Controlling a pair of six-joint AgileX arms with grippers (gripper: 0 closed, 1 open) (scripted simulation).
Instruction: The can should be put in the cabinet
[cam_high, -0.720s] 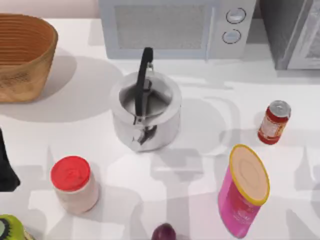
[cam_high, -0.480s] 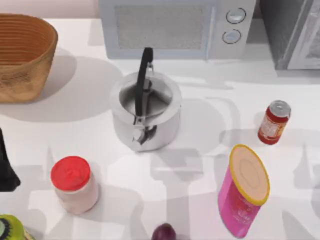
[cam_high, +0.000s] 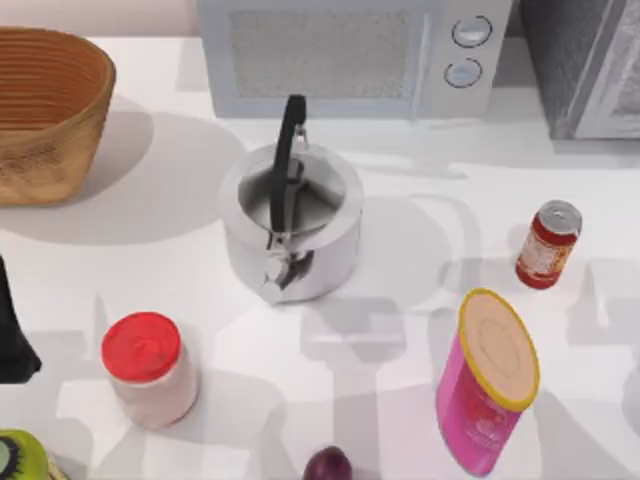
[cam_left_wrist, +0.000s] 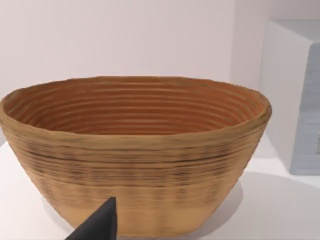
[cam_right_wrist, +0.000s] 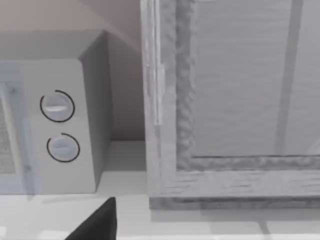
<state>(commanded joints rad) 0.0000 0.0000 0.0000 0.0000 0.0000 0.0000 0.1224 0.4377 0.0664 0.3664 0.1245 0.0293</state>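
Note:
The can (cam_high: 548, 245), slim and red with a silver top, stands upright on the white table at the right, with nothing touching it. The cabinet (cam_high: 585, 70), dark grey with a lighter framed door, fills the back right corner. In the right wrist view its door panel (cam_right_wrist: 235, 90) faces me shut, close ahead, and a dark part of my right gripper (cam_right_wrist: 97, 225) juts in at the lower edge. My left arm (cam_high: 12, 335) is a black shape at the table's left edge, far from the can.
A metal kettle (cam_high: 290, 225) sits mid-table before the white microwave (cam_high: 345, 55). A tall pink canister (cam_high: 488, 385) leans just in front of the can. A red-lidded jar (cam_high: 148, 365), a woven basket (cam_high: 45, 110) and a purple fruit (cam_high: 328, 465) stand elsewhere.
Shadows on the table's right side have shifted a little. The can and the other objects have not moved.

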